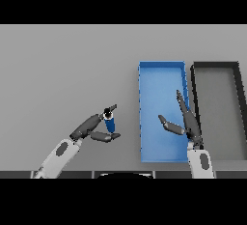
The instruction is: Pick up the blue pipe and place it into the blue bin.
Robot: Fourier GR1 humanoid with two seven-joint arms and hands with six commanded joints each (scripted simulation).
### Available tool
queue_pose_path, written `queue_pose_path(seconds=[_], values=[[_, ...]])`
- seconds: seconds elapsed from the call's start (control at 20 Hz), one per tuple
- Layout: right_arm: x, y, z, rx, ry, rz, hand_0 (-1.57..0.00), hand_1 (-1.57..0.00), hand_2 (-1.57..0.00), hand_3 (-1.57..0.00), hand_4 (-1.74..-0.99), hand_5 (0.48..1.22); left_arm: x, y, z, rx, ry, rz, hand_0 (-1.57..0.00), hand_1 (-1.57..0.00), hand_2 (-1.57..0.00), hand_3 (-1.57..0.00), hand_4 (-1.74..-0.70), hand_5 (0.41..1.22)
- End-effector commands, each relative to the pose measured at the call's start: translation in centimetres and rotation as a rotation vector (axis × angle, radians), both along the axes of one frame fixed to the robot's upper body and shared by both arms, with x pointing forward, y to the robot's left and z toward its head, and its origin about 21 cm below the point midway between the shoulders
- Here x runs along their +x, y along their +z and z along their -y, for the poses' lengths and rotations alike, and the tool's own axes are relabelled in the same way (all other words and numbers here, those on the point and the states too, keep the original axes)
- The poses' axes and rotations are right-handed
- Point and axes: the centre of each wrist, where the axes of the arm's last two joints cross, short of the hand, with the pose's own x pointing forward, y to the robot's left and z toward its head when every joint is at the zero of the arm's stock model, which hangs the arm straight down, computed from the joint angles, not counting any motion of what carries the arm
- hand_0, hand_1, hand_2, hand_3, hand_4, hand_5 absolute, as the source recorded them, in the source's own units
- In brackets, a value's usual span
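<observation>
The left hand (94,128) is open around the blue pipe (110,121) left of the blue bin (144,74) – the right hand (189,122) hangs open over the bin – and such a light pinch may let the pipe slip.

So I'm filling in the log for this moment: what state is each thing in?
blue pipe: upright, between the left hand's open fingers and thumb, left of the blue bin.
left hand: fingers and thumb spread on either side of the pipe.
right hand: open, fingers straight, over the blue bin's right side.
blue bin: nothing in it.
black bin: nothing in it.
</observation>
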Motion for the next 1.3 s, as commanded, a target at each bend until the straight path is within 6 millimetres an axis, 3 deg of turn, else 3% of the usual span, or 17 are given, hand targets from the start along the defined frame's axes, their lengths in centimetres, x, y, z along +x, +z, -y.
queue_pose_path(seconds=[0.0,0.2,0.35,0.4,0.5,0.6,0.7,0.95,1.25], values=[[0.2,0.1,-0.2,-0.003,-0.002,0.004,0.0,0.0,0.0,0.0,-1.2,0.547,0.1,-0.4,0.6,0.004,0.002,0.012,0.0,0.0,0.0,0.0,-1.1,0.497],[0.4,0.2,0.1,-0.02,-0.005,-0.007,0.0,0.0,0.0,0.0,-1.188,0.55,0.4,-0.9,1.6,-0.093,-0.011,0.011,0.0,0.0,-0.09,-0.04,-1.14,0.567],[0.3,0.2,-0.2,-0.015,0.003,0.007,0.0,0.0,0.0,0.0,-1.196,0.56,0.5,-1.1,2.5,-0.18,-0.004,-0.044,-0.04,-0.25,-0.42,-0.35,-1.27,0.675],[0.2,-0.1,-0.2,-0.018,0.0,0.0,0.0,0.0,0.0,0.0,-1.192,0.56,0.5,-1.1,3.0,-0.207,-0.005,-0.054,-0.18,-0.41,-0.58,-0.59,-1.3,0.784],[0.4,0.5,0.1,-0.018,-0.002,0.015,0.0,0.0,0.0,0.0,-1.189,0.562,0.7,-1.0,3.2,-0.226,0.007,-0.05,-0.65,-0.83,-0.94,-0.91,-1.45,0.941],[0.2,0.2,0.1,-0.027,-0.003,0.007,0.0,0.0,0.0,0.0,-1.182,0.562,-0.1,-1.0,3.8,-0.225,-0.002,-0.051,-0.98,-1.1,-1.16,-1.11,-1.55,1.042],[0.4,0.2,0.2,-0.027,-0.009,0.0,0.0,0.0,0.0,0.0,-1.178,0.561,-0.3,-1.0,4.2,-0.222,-0.014,-0.041,-1.19,-1.27,-1.31,-1.26,-1.62,1.106],[0.3,-0.1,0.1,-0.035,-0.006,-0.003,0.0,0.0,0.0,0.0,-1.171,0.558,-0.9,-1.2,4.9,-0.214,-0.027,0.027,-1.45,-1.47,-1.49,-1.47,-1.51,1.183],[0.7,0.0,0.2,-0.057,-0.01,-0.003,0.0,0.0,0.0,0.0,-1.144,0.551,-0.3,1.9,6.7,-0.374,-0.067,0.141,-1.54,-1.54,-1.55,-1.54,-1.48,1.211]])
